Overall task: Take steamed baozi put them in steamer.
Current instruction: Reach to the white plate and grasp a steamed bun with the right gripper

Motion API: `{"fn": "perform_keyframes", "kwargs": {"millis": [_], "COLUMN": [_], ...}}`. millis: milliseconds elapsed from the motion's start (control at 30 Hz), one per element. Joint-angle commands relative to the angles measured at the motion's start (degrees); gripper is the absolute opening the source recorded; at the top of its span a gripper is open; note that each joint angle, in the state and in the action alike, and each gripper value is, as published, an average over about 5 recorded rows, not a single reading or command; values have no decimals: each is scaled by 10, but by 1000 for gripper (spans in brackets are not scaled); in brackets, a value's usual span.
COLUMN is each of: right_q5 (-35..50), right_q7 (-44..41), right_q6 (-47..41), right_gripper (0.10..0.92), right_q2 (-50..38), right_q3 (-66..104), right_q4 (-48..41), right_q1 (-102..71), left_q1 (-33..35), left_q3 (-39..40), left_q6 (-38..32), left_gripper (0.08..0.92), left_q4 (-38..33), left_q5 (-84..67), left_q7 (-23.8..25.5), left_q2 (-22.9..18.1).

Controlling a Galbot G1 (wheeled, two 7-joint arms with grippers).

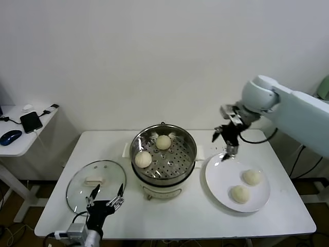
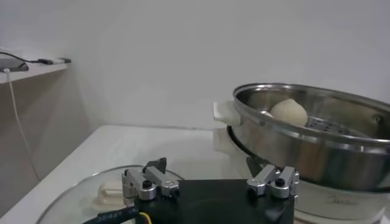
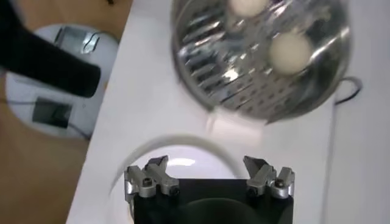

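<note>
While two baozi (image 1: 150,152) sit in the steamer (image 1: 188,163), my right gripper (image 1: 226,146), spread and empty, hangs over the plate (image 1: 218,180); my left gripper (image 1: 106,197), also spread, idles beside the lid (image 1: 77,188).

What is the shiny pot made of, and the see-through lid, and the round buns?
The steamer looks like polished stainless steel: mirror-bright walls, a perforated tray. The lid appears to be clear glass with a metal rim; the table shows through it. The baozi look like soft, matte, cream-white steamed dough.
</note>
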Motion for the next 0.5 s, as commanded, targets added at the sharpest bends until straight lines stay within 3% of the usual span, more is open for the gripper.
{"fn": "perform_keyframes", "kwargs": {"millis": [33,500], "right_q5": [-114,-173], "right_q7": [-18,12], "right_q6": [55,58], "right_gripper": [823,823], "right_q2": [-104,-14], "right_q3": [73,154], "right_q4": [60,-31], "right_q1": [-184,-295], "left_q1": [14,6], "left_q3": [6,1], "left_q6": [-5,-4], "left_gripper": [823,823], "left_q4": [1,18], "left_q5": [6,8], "left_q7": [-2,-2], "left_q2": [-3,-3]}}
